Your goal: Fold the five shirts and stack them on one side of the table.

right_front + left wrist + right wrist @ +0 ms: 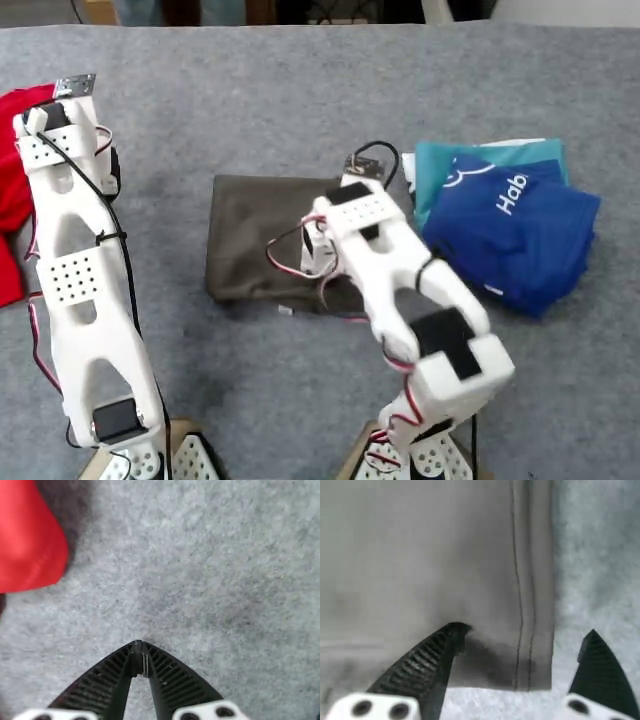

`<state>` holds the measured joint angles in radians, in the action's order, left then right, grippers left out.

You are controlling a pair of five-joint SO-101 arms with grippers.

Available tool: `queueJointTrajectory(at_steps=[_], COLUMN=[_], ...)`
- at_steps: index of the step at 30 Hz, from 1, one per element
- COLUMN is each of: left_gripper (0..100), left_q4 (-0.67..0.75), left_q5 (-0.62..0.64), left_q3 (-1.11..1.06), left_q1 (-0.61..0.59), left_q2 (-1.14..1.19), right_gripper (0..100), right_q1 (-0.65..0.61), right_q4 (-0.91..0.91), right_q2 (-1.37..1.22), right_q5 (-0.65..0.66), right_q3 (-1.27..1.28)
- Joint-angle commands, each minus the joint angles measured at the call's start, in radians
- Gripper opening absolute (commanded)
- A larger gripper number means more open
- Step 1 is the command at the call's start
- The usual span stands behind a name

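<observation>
Your high camera looked steeply down over the grey tabletop from above its near edge, where both arm bases stood, and it took in the full width. Your left wrist camera rode just behind the left gripper and faced down along it, very close to the felt by the tabletop's left edge. With the high view it shared the red shirt. Your right wrist camera hung close over the middle of the tabletop, behind the right gripper. With the high view it shared the brown shirt.
</observation>
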<state>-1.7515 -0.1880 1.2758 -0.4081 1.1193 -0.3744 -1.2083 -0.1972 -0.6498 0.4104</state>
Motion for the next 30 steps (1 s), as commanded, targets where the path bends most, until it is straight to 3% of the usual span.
queueJointTrajectory(at_steps=[1, 5, 9, 15, 21, 30], left_gripper=[3, 3, 3, 3, 3, 3], left_q4=[0.008, 0.008, 0.0, -0.009, -0.011, -0.012], left_q5=[-0.011, -0.015, -0.032, -0.032, -0.025, 0.095], left_q3=[0.002, 0.018, 0.068, 0.173, 0.216, 0.205], left_q1=[0.001, -0.001, -0.005, -0.007, 0.015, 0.199], left_q2=[-0.021, 0.014, 0.061, 0.118, 0.101, -0.066], right_gripper=[34.8, 18.8, 6.0, 5.3, 2.8, 1.4], right_q1=[-0.009, -0.008, -0.006, 0.0, 0.086, 0.115], right_q4=[0.011, 0.011, 0.002, -0.06, -0.075, -0.078], right_q2=[-0.096, -0.174, -0.188, -0.188, -0.188, -0.196], right_q5=[-0.005, 0.003, 0.097, 0.12, 0.152, 0.18], right_q3=[-0.102, -0.157, -0.176, -0.177, -0.176, -0.171])
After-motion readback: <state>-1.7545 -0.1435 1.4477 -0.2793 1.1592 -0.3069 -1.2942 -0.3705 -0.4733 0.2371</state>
